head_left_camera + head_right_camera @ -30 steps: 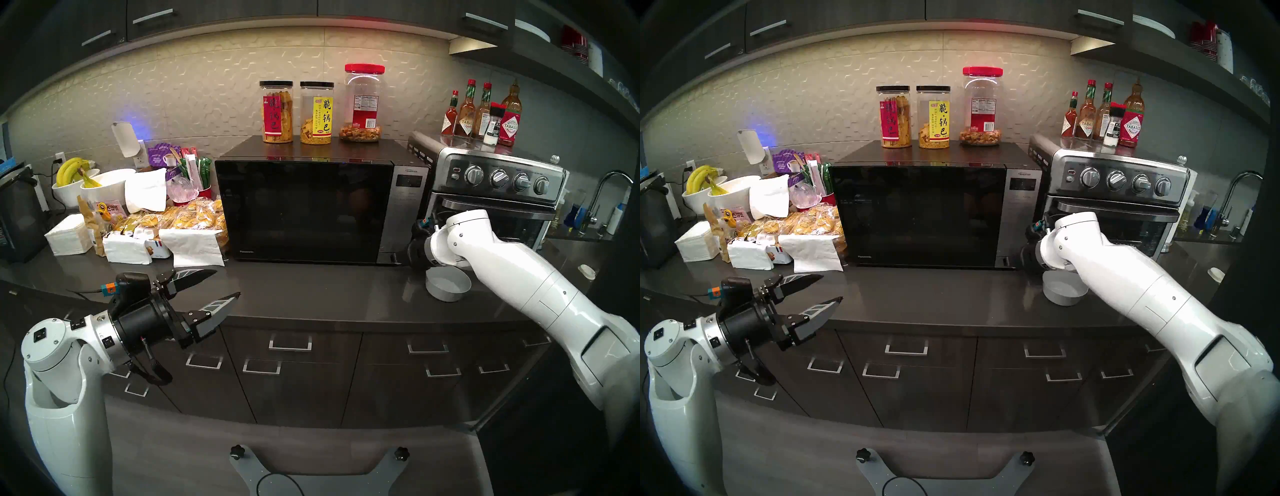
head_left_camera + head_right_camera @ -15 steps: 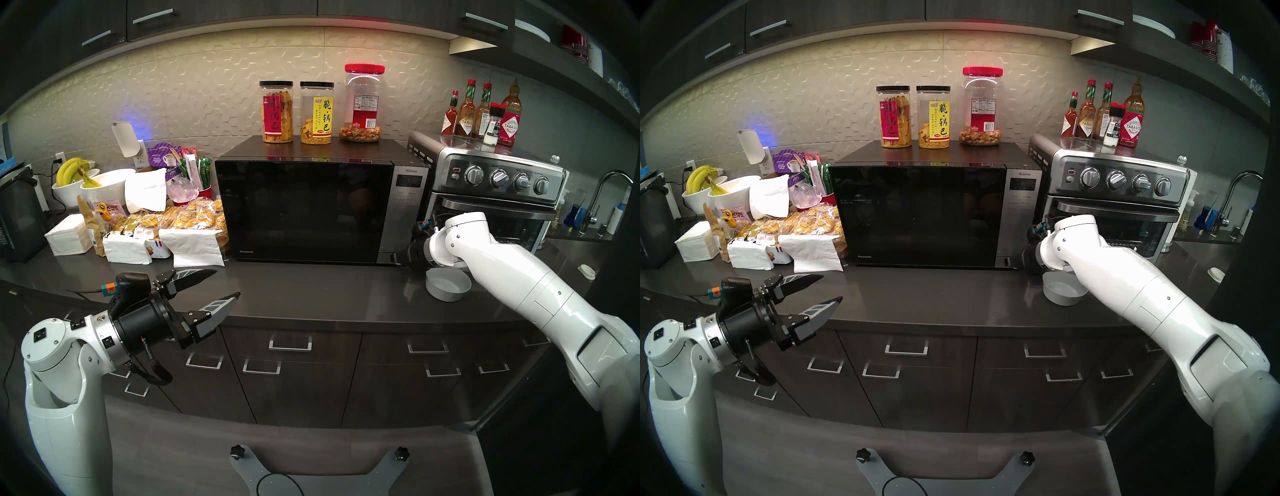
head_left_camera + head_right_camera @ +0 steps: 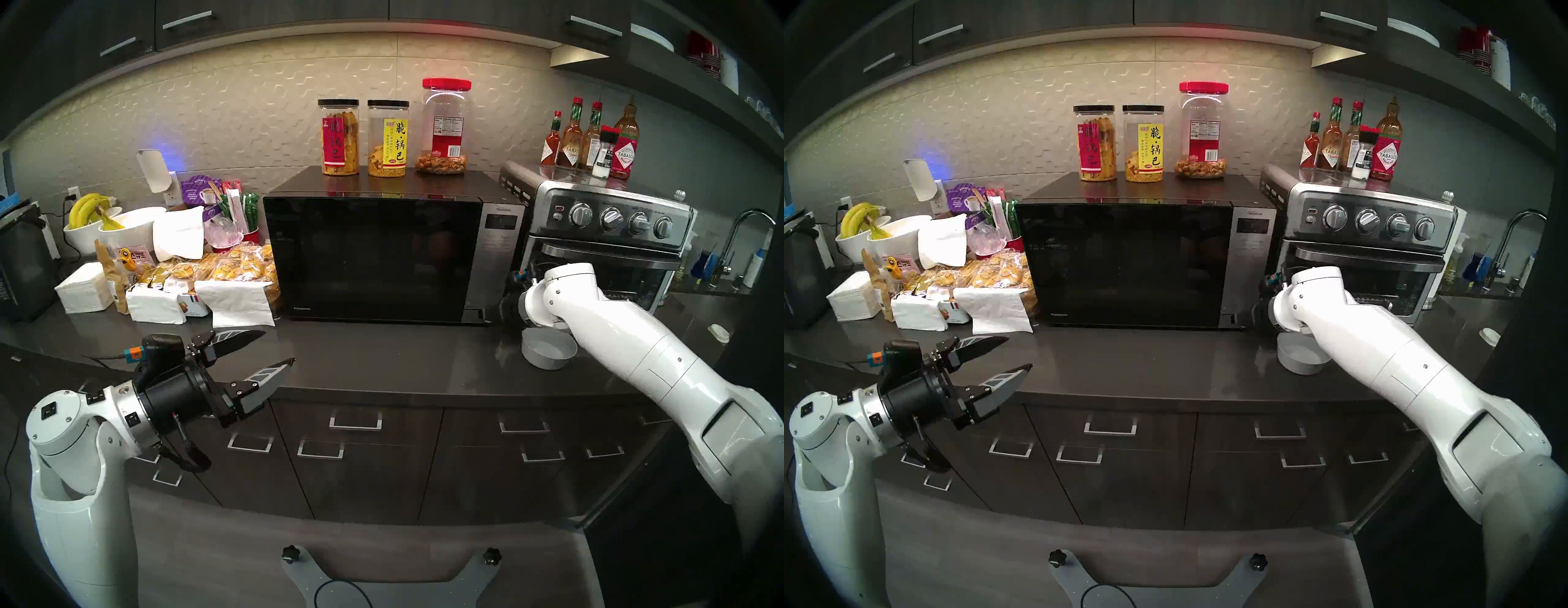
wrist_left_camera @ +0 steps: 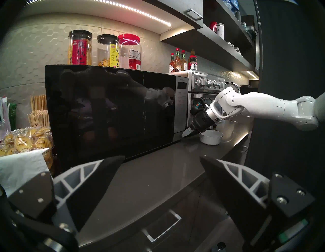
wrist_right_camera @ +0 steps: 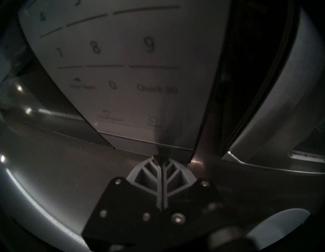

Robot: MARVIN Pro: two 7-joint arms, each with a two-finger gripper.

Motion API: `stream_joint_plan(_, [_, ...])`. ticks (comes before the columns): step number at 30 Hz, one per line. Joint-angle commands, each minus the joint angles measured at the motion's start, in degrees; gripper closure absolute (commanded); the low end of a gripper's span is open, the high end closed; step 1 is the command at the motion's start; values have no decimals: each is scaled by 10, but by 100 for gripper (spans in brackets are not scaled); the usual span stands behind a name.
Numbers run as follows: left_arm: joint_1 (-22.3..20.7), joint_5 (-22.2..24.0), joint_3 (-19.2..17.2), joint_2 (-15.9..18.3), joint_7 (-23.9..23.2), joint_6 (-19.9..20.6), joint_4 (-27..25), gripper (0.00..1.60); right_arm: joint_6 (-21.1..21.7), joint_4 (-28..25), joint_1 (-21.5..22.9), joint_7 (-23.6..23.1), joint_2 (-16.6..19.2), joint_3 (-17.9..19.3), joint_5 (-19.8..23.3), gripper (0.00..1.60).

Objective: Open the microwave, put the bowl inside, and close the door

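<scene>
Right pincer (image 5: 162, 156), its fingers pressed together with nothing between them, has its tips against the bottom edge of the microwave's (image 3: 382, 254) grey control strip (image 4: 180, 112), low at the front right corner; the door (image 3: 369, 259) is shut; the bowl (image 3: 548, 350) stands on the counter (image 3: 403, 356) just below and behind that pincer's wrist, right of the microwave and in front of the toaster oven (image 3: 611, 237); left pincer (image 3: 271, 352) is spread wide and empty above the counter's front edge, well apart from the bowl.
</scene>
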State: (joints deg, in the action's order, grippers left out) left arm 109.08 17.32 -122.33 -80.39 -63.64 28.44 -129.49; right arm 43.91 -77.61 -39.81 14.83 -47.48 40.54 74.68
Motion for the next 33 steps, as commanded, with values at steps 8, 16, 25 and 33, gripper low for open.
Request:
stream_joint_plan(8, [-2,1,1,1,-2,1,-7,0,-57,-15,-4,-19,2,14,-21,160])
stream_joint_plan(16, [-2,1,1,0,-2,1,-7,0,-71,-27,-15,-22,8,19,-30,160])
stream_joint_plan(25, [-2,0,1,0,-2,1,-7,0,-78,-33,-23,-18,10,24,-34,160])
stream_joint_plan(33, [-2,0,0,0,-3,1,-7,0,-125,-47,-41,-27,17,26,-59,160])
